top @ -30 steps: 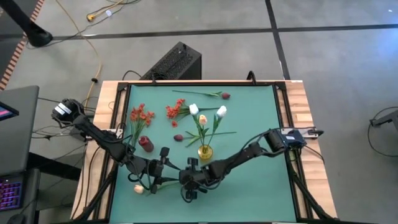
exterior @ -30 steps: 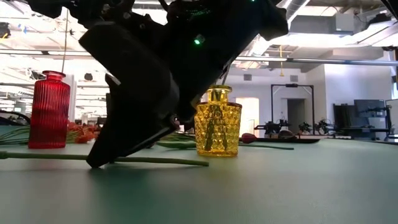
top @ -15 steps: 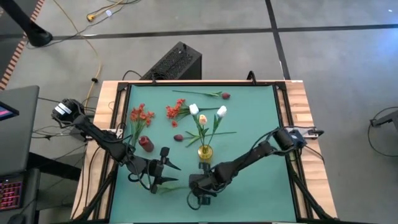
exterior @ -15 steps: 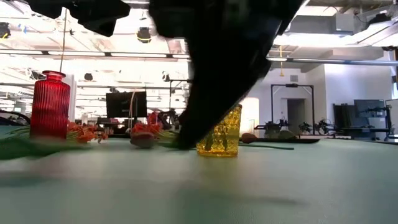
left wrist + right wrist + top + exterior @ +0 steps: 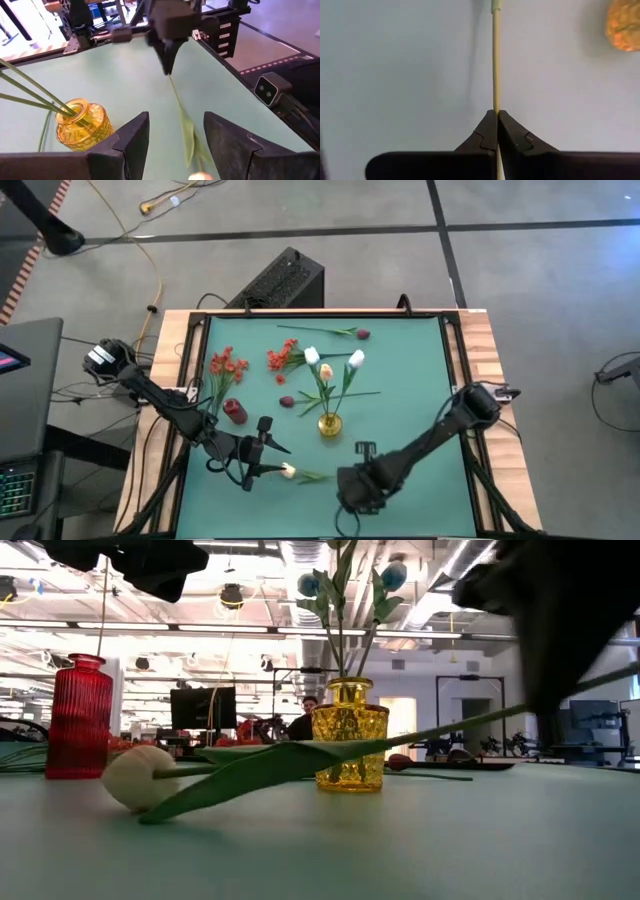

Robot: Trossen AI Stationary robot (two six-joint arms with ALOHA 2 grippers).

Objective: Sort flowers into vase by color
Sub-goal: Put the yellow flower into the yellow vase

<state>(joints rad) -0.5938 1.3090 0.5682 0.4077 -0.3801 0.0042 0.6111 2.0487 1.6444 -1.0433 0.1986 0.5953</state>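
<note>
A cream tulip (image 5: 288,471) lies near the table's near edge, its bloom (image 5: 140,777) and leaf (image 5: 260,765) on the mat, its green stem (image 5: 181,117) rising toward my right gripper (image 5: 345,480), which is shut on it. My left gripper (image 5: 268,457) hovers open just left of the bloom, touching nothing. The yellow vase (image 5: 329,423) holds two white tulips (image 5: 312,356) and a peach one. Beside the red vase (image 5: 235,411) lie red-orange blossoms (image 5: 228,365). A maroon bud (image 5: 362,333) lies far back. My right gripper (image 5: 496,111) pinches the tulip's stem (image 5: 495,102) near its free end, between the two fingertips. The fingers come from above, slanting down, and the stem runs crosswise to them. That end is lifted; the bloom (image 5: 140,777) rests on the mat.
Another red-orange cluster (image 5: 282,358) and a maroon bud (image 5: 287,401) lie left of the yellow vase. Black rails (image 5: 190,350) frame the green mat. The mat's far right is bare. A person shows far off in the room (image 5: 305,720).
My right gripper has moved toward the table's right and near edges, away from my left gripper, shut on the stem. The cream tulip has slid rightward along the mat with it; its bloom, once left of my left gripper, now lies right of it.
</note>
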